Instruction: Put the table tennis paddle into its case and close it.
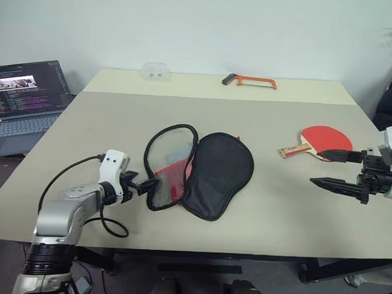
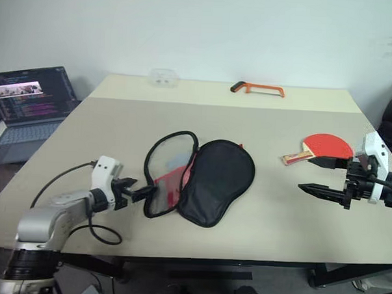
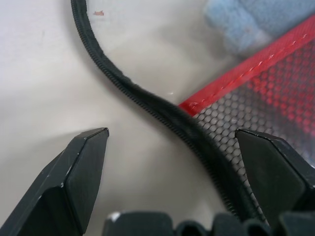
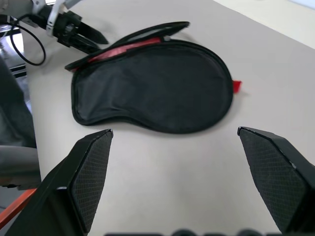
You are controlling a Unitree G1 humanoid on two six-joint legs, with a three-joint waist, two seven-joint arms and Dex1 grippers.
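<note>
An orange hacksaw (image 1: 250,81) lies on the table (image 1: 278,209); an open laptop (image 1: 25,104) sits beside.

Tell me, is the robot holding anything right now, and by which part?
Nothing is held. The left tool stands open astride the zipper edge of the case; the right tool hangs open near the paddle.

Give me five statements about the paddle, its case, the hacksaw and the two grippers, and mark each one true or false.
1. The table tennis paddle is already inside the case. False: it lies on the table, apart from the case, near the right gripper.
2. The case lies unzipped and spread open. True.
3. The left gripper is shut on the case's zip edge. False: its fingers are open, straddling that edge.
4. The right gripper is open and holds nothing. True.
5. The orange hacksaw lies beside the case. False: it lies at the table's far edge.
</note>
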